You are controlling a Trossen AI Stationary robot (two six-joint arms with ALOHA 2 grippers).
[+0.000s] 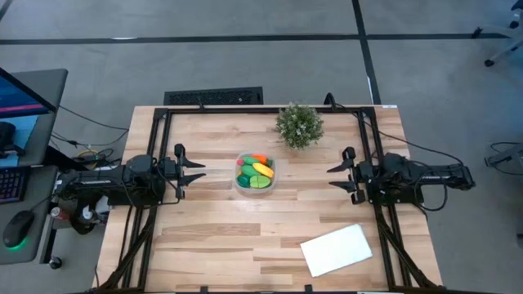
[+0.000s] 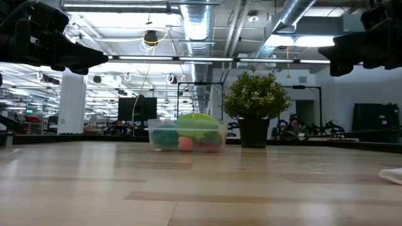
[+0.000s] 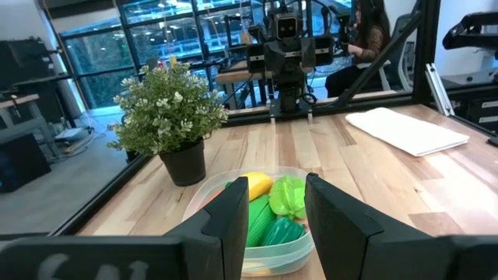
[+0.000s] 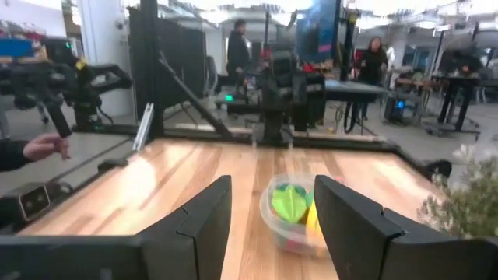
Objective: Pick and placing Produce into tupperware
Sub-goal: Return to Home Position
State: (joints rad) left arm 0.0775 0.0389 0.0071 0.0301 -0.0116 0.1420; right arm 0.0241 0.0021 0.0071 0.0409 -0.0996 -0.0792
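Holding green, yellow, orange produce point(image 1: 260, 170): clear tupperware point(image 1: 255, 192)

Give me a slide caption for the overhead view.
Toy produce packed in the clear tub; left gripper and right gripper open and empty on either side.

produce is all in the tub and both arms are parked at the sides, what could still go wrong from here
The produce is heaped up to the rim of the tupperware, so a knock might spill a piece. The left gripper and right gripper are both open and aimed at the tupperware from either side. A forward lurch could shove it, possibly toward the potted plant just behind it.
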